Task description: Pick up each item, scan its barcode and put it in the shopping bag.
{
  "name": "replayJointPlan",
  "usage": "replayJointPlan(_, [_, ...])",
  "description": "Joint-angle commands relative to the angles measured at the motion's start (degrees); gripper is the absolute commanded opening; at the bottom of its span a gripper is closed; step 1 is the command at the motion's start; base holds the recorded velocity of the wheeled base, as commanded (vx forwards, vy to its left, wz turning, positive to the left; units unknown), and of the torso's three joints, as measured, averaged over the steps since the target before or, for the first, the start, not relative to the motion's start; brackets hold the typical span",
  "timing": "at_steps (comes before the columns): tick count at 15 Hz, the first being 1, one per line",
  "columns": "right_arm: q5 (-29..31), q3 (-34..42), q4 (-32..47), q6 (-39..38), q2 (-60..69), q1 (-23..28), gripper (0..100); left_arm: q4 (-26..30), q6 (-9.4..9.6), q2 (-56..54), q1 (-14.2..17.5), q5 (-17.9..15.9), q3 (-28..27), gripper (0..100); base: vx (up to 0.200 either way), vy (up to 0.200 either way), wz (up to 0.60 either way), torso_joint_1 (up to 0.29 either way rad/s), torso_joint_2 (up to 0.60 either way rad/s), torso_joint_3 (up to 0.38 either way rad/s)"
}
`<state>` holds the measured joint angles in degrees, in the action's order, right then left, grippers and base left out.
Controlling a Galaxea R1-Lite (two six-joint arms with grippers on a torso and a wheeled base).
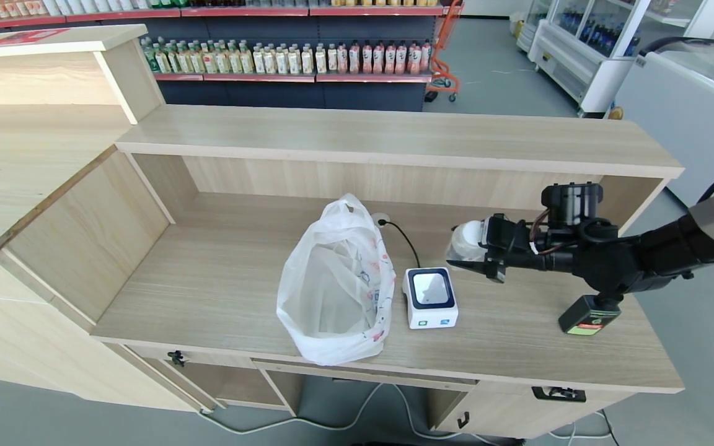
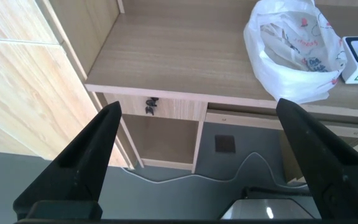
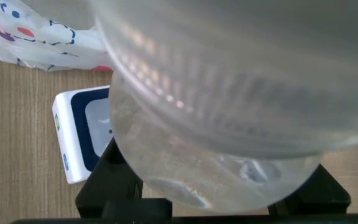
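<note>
I can read no text: print on the shopping bag (image 1: 332, 279), barcode scanner (image 1: 430, 296) and shelf bottles (image 1: 289, 59) is too small to read.

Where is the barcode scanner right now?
In the head view the scanner stands on the counter, right of the shopping bag, left of the clear bottle in the right gripper.

- Bright, even light; soft shadows on my counter (image 1: 220, 272).
- Pale glare streaks the clear container (image 3: 229, 93) in my right gripper (image 1: 468, 255).
- Head view bows at edges.
</note>
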<state>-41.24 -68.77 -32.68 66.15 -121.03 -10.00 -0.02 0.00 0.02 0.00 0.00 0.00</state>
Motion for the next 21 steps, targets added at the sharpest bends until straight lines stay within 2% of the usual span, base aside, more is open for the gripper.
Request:
replayJointPlan(1, [-2.70, -3.48, -0.01, 0.04, -1.40, -0.29, 0, -0.06, -0.09, -0.02, 0.00, 0.00, 0.00, 100, 0.000, 0.000, 0.00, 0.000, 0.00, 0.000])
replayJointPlan(7, [-8.15, -5.15, 0.25, 0.39, -3.51, -3.01, 0, 0.02, -0.09, 0.06, 0.00, 0.00, 0.00, 100, 0.000, 0.000, 0.00, 0.000, 0.00, 0.000])
replayJointPlan(11, [-8.24, -5.32, 0.25, 1.35, -5.71, -1.61, 0, -0.06, -0.09, -0.02, 0.00, 0.00, 0.00, 100, 0.000, 0.000, 0.00, 0.000, 0.00, 0.000])
replayJointPlan(21, [-8.15, -8.75, 0.34, 6.54, -10.46, -2.13, 0, -0.06, -0.09, -0.02, 0.00, 0.00, 0.00, 100, 0.000, 0.000, 0.00, 0.000, 0.00, 0.000])
